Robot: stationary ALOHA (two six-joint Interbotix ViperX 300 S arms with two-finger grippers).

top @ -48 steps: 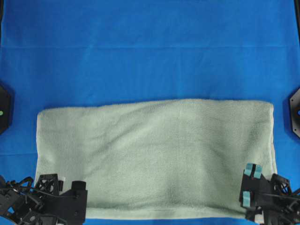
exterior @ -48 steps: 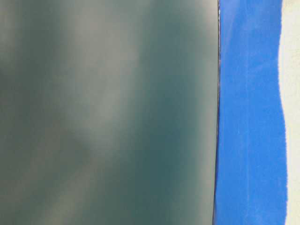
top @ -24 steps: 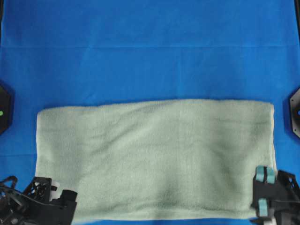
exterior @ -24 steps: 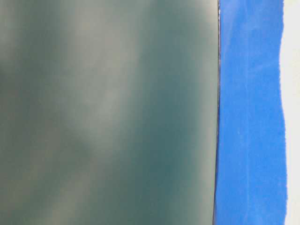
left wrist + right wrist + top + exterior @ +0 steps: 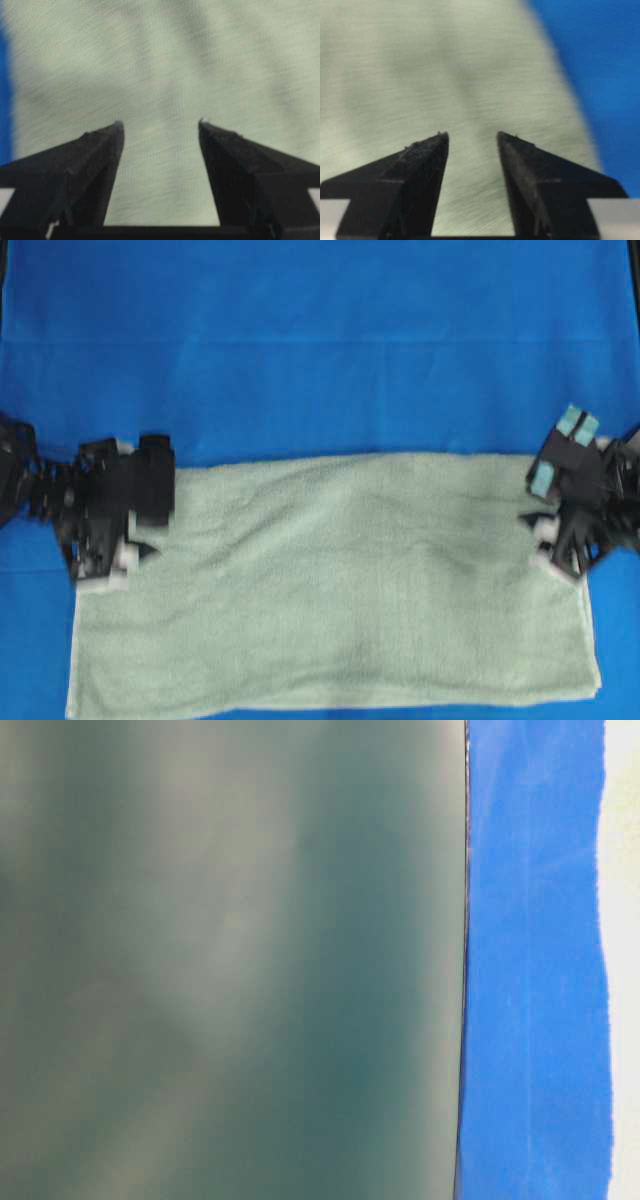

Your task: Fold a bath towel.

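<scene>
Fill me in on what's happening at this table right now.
A two-armed robot is folding a bath towel, which lies flat in a wide rectangle on the blue cloth surface. The left pincer is over the towel's far left corner and the right pincer over its far right corner. Both wrist views show the jaws open with only towel beneath, nothing gripped. The table-level view is mostly blocked by a blurred grey-green surface.

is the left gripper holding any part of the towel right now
No. In the left wrist view the left gripper has its jaws apart with nothing between them, and the towel lies flat beyond the tips.
</scene>
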